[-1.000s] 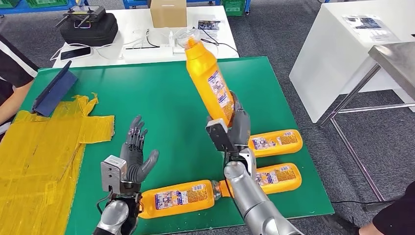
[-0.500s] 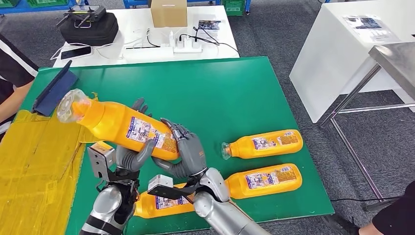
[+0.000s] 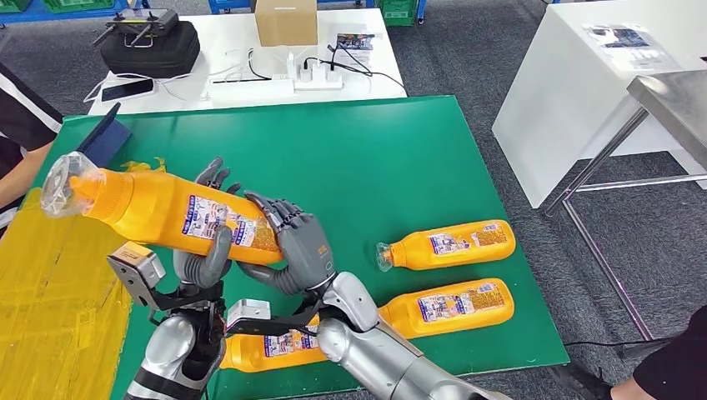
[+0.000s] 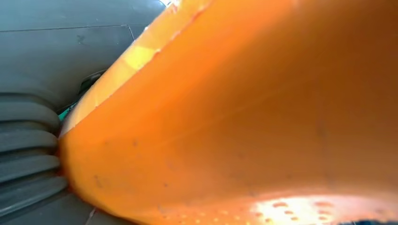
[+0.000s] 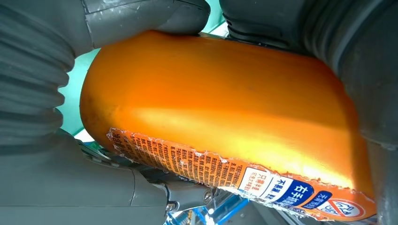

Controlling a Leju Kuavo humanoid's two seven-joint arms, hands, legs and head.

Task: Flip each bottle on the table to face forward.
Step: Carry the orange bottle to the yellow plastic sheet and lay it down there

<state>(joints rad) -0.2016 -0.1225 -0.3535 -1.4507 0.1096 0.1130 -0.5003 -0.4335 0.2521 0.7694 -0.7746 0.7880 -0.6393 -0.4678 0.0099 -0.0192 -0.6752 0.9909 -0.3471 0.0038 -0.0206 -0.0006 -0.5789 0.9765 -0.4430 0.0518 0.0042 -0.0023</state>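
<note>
Both hands hold one orange bottle [image 3: 158, 212] in the air over the table's left part, lying nearly level, with its clear cap [image 3: 62, 185] pointing left and its label facing up. My left hand [image 3: 204, 260] grips its middle from below, thumb wrapped over the front. My right hand [image 3: 296, 246] clasps its base end. Up close, the orange bottle [image 4: 244, 117] presses against the left palm, and the bottle's base [image 5: 220, 117] sits between the right hand's fingers. Two more orange bottles [image 3: 450, 243] [image 3: 446, 304] lie label up at the right. A third [image 3: 267, 350] lies under my arms.
The green mat [image 3: 375, 158] covers the table. A crumpled yellow sheet [image 3: 50, 292] lies over its left side, a blue folder [image 3: 104, 137] at the far left corner. A person's arm [image 3: 17, 133] is at the left edge. White tables stand behind and to the right.
The right hand swung the bottle from upright over mid-table down and to the left until it lay nearly level. The left hand rose and took hold of it too.
</note>
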